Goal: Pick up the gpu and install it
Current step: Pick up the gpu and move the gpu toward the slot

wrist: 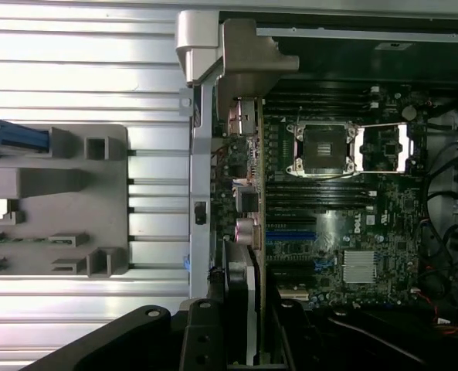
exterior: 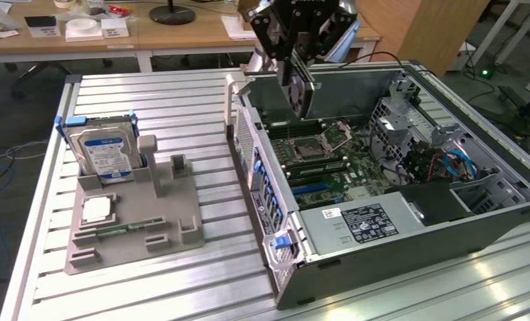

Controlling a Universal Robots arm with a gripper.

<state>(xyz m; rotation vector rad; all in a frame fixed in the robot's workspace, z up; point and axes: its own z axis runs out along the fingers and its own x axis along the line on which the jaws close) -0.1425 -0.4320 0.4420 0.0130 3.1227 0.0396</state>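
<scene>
The gpu point(exterior: 299, 93) is a thin dark card hanging edge-down from my gripper point(exterior: 294, 67), which is shut on its upper part. It hovers above the open computer case point(exterior: 425, 231), over the rear of the motherboard point(exterior: 328, 160) near the case's back wall. In the wrist view the gpu point(wrist: 242, 297) appears edge-on as a slim dark slab with a pale edge between my gripper's point(wrist: 244, 340) black fingers point(wrist: 201, 336). It lines up beside the rear port row, above the expansion slots point(wrist: 290, 236). The card is not touching the board.
A grey parts holder point(exterior: 131, 221) lies on the slatted table at the exterior view's left, carrying a silver hard drive point(exterior: 104, 150), a processor chip point(exterior: 98, 209) and a green memory stick point(exterior: 122, 229). The case's power supply point(exterior: 363, 224) and drive cage point(exterior: 417, 127) border the motherboard.
</scene>
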